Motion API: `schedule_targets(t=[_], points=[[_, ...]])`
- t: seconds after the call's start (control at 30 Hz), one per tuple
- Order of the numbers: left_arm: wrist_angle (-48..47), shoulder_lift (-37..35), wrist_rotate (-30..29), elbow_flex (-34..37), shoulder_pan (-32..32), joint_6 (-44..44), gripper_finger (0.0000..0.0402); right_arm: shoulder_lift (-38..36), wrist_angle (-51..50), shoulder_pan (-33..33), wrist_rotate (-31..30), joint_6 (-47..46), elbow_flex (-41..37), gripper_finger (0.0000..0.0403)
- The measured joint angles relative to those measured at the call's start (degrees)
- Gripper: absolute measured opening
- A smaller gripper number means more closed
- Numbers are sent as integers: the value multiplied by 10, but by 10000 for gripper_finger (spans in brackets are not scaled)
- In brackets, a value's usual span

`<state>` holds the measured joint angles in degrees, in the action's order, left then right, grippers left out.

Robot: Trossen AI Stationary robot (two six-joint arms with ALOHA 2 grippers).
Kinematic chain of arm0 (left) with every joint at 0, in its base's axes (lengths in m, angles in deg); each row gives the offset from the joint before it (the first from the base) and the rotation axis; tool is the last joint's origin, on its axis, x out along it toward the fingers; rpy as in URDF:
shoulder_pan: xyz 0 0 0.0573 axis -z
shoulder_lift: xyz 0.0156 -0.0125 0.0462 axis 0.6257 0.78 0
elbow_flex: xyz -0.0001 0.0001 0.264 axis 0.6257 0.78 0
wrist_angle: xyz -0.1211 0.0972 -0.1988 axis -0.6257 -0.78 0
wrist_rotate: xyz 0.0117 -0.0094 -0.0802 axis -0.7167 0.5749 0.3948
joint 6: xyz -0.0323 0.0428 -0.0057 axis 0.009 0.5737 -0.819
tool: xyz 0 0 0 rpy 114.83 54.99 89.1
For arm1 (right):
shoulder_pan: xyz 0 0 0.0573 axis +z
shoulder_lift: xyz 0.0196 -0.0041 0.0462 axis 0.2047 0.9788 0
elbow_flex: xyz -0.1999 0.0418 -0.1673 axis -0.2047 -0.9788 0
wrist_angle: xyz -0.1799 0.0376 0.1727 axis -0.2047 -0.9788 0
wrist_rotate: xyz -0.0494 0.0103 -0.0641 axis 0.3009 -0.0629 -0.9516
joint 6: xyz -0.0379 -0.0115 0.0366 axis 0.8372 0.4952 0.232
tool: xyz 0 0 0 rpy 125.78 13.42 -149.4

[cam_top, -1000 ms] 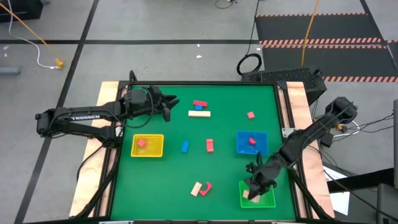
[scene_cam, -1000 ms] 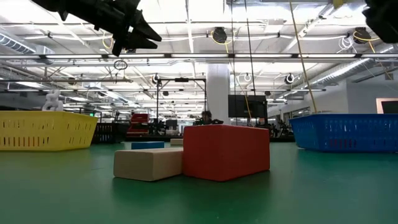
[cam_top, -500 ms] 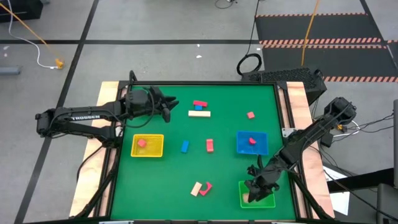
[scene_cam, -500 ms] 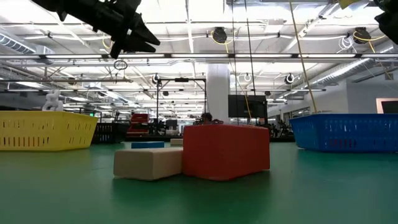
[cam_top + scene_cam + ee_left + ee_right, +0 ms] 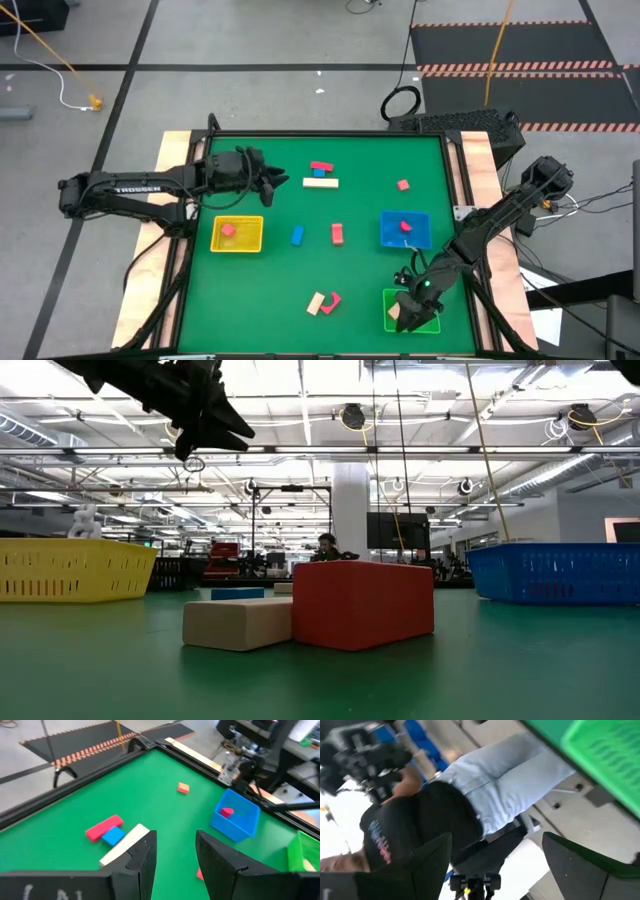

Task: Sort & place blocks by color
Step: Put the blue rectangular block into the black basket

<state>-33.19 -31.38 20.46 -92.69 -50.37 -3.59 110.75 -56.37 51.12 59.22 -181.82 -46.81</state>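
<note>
High view, from left to right: the left gripper (image 5: 278,180) hangs above the far left part of the green table (image 5: 360,290), its fingers (image 5: 145,855) spread with a clear gap and nothing between them. Just below it the yellow tray (image 5: 238,234) holds one red block (image 5: 228,230). Beyond the gripper lie a red bar (image 5: 321,166), a small blue block (image 5: 321,173) and a tan bar (image 5: 320,182), bunched together. Mid-table sit a blue block (image 5: 297,236) and a red block (image 5: 338,234), and near the front edge a tan block (image 5: 316,303) touches a red one (image 5: 331,301). A lone pink cube (image 5: 403,185) lies farther right, and the blue tray (image 5: 405,229) holds a red piece (image 5: 406,227). The right gripper (image 5: 405,312) is over the green tray (image 5: 432,322), jaws wide apart and empty; a tan block (image 5: 396,317) lies in that tray beside it. Its wrist view shows a person (image 5: 445,810) beyond the table.
</note>
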Motion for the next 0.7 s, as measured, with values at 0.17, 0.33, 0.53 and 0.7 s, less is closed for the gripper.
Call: schedule_targets(t=[0.17,0.33,0.53,0.7], points=[[10,22,0,0,37,-1,136,0,62,-17,-2,37,0,303],[30,65,0,0,70,-12,136,0,106,-51,-24,98,0,304],[64,118,0,0,89,-49,136,0,122,-97,-32,172,0,304],[54,151,-12,0,98,-93,136,0,127,-130,-29,228,0,304]])
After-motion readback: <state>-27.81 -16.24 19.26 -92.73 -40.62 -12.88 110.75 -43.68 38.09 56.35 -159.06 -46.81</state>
